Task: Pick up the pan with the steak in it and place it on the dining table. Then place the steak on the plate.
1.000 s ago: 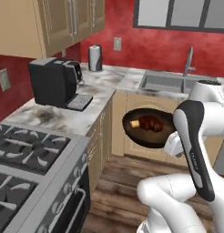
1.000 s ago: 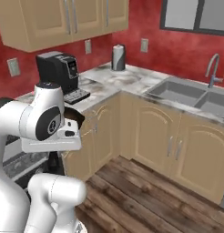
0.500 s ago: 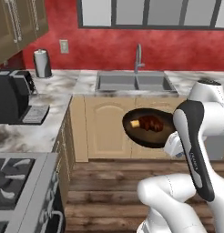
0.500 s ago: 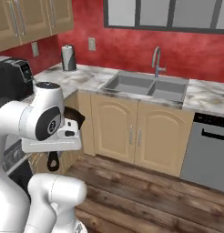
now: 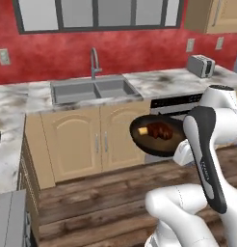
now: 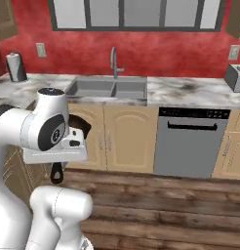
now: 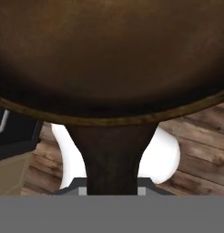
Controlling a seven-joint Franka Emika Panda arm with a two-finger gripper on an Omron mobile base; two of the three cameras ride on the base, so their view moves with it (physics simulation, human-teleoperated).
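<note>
A red-walled kitchen with a steel sink (image 5: 94, 90) lies ahead. The gripper (image 7: 113, 189) is clamped on the cast-iron pan's handle (image 7: 113, 157); the pan (image 5: 156, 136) rides level in mid-air above the wooden floor (image 5: 96, 198), steak (image 5: 159, 130) inside. Best to keep it level while travelling to the dining table.

light: even and bright, casting no hard shadows | glare: none showing | focus: pan (image 7: 109, 59) looming dark and blurring close up | base views: rendering soft, slightly grainy
</note>
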